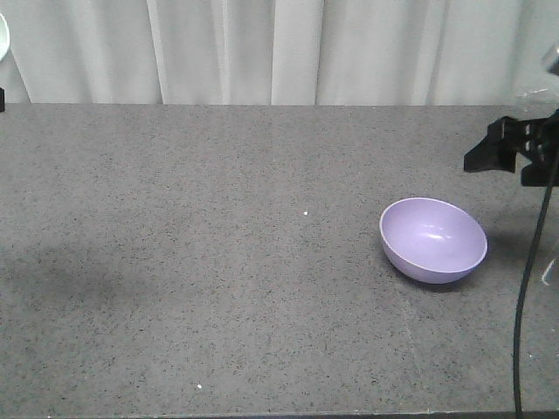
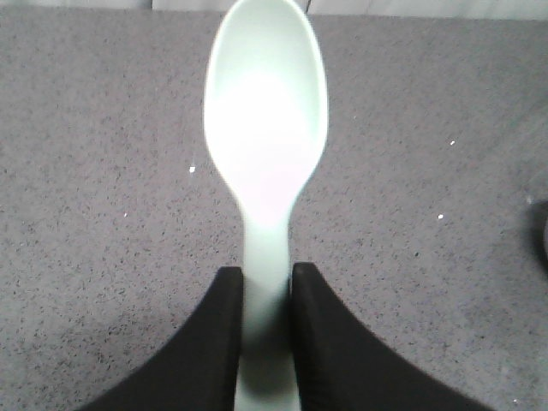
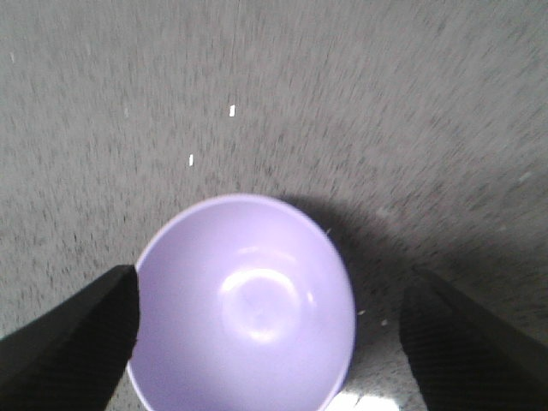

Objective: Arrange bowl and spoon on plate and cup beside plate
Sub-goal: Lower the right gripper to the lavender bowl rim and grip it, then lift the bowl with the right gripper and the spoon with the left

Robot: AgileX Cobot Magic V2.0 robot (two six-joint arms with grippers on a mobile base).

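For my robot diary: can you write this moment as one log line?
left gripper: shut on pale mint plastic spoon | right gripper: open above round lavender plastic bowl | plate, cup: not in view

Grey speckled tabletop (image 1: pixel 218 262) with a lavender bowl (image 1: pixel 433 239) upright toward its right side.

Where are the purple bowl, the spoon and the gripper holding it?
bowl (image 1: pixel 432 237): front view, on its inner surface.
spoon (image 2: pixel 266 111): left wrist view, on its scoop.
left gripper (image 2: pixel 266 276): left wrist view, midway between its fingertips, which clamp the spoon's handle.
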